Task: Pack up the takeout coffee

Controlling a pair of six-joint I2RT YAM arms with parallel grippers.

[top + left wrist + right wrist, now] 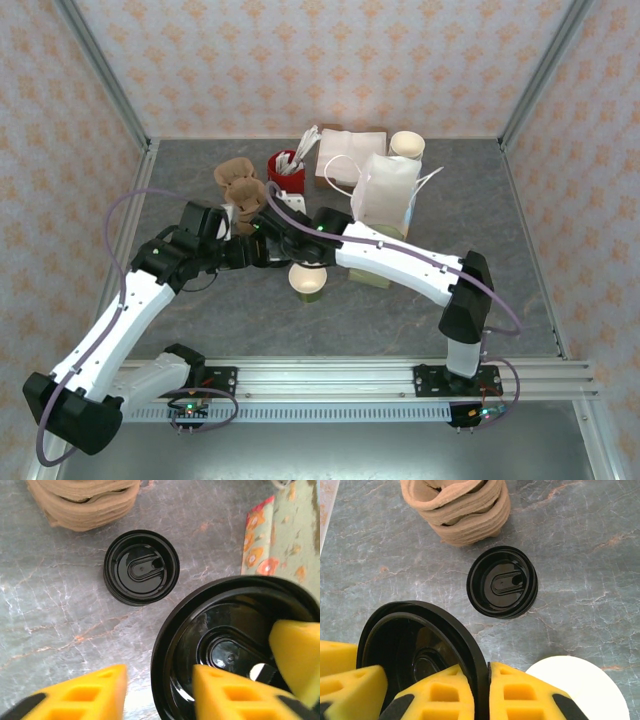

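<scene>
- The right fingers (522, 697) were clamped together on the rim of a black lid (405, 640), carrying it clear of the tabletop (220, 320). Gripping the edge left the lid's faces free, which suits seating it on a cup.
- The left fingers (227, 692) stood apart, one over the lid's inside and one outside its rim, with bare tabletop showing in the gap. I judged this a steadying or hand-over position, not a carrying grip.
- The takeout coffee cup (307, 280), olive-green, stood upright and uncapped on the tabletop, just on the near side of the two meeting wrists. The right wrist view showed its pale mouth just beside the right fingers. Capping was not yet done, so packing had not begun.
- A loose lid (502, 582) lay flat on the tabletop beyond the held one, near a stack of brown pulp carriers (457, 510) but apart from it.
- The white paper bag (385, 190) stood upright behind the right forearm, apart from the cup. I took it to be the destination.
</scene>
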